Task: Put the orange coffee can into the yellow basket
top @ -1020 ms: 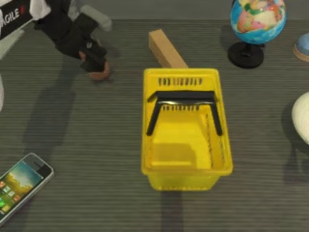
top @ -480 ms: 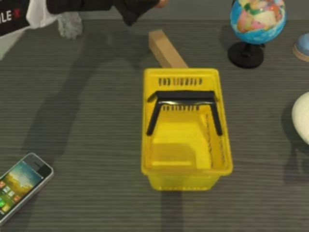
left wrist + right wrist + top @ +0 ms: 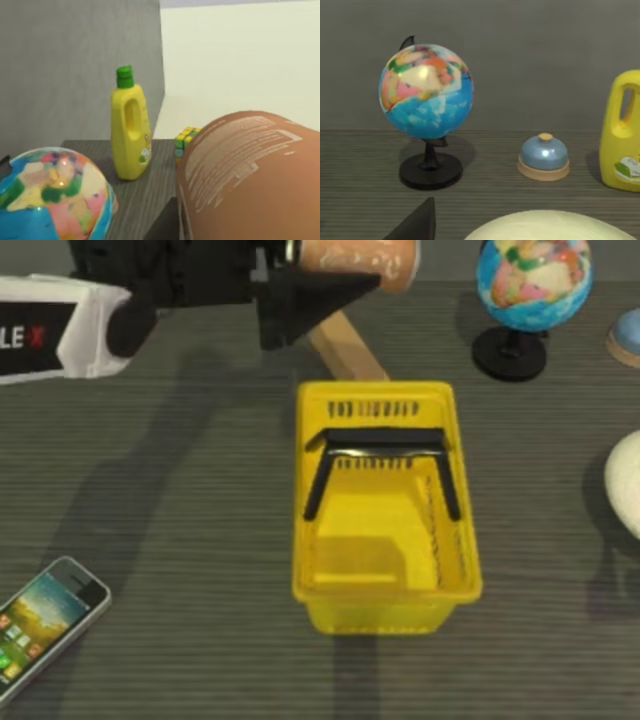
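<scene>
**Clerk:** Item one, the tool in use?

**Me:** My left tool, raised over the far side of the table, clamped on the orange coffee can. The can lies on its side in the grip, its end pointing toward the table's right. In my left wrist view its printed flank fills the near corner.

**Clerk:** Item two, destination?

**Me:** The yellow basket, mid-table, nearer the camera than the can. Its black handle is folded across the far half of the opening; the near half is bare yellow floor.

**Clerk:** Item three, obstructions?

**Me:** A wooden block touching or just beside the basket's far wall, directly under my line of travel. A globe to the right, well apart. A phone at the near left, irrelevant.

**Clerk:** Item four, method?

**Me:** My judgement: carry the can at this height across the far wall, past the handle, and only lower over the open near half. Descending too soon risks the can striking the handle bar or the rim. Release low, since a sideways can will roll; the basket walls should contain it.

**Clerk:** Item five, the other arm?

**Me:** The right tool is not visible in the top view; its wrist camera faces the globe and a bell.
</scene>
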Controlling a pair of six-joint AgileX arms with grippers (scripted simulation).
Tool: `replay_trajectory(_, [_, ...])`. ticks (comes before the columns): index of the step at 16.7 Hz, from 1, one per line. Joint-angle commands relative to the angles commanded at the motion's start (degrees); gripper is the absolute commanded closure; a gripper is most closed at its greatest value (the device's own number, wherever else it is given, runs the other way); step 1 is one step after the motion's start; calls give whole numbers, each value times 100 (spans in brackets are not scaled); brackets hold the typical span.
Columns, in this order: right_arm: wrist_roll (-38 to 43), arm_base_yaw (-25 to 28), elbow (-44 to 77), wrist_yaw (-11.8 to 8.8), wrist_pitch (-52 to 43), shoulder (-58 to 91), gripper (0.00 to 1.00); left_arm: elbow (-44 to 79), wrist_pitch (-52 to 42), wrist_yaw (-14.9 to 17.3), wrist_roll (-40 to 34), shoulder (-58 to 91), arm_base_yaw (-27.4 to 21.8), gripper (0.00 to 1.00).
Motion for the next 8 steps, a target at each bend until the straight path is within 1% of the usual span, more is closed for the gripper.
replay_trajectory(2, [0,0,0,0,0,0,0,-376,376,270,-265,-55,-51,100])
replay_trajectory(3, [0,0,0,0,0,0,0,-494,481,349,-349,-66,-67,100])
replay_trajectory(8, [0,0,0,0,0,0,0,-558,534,391,-395,-70,-75,100])
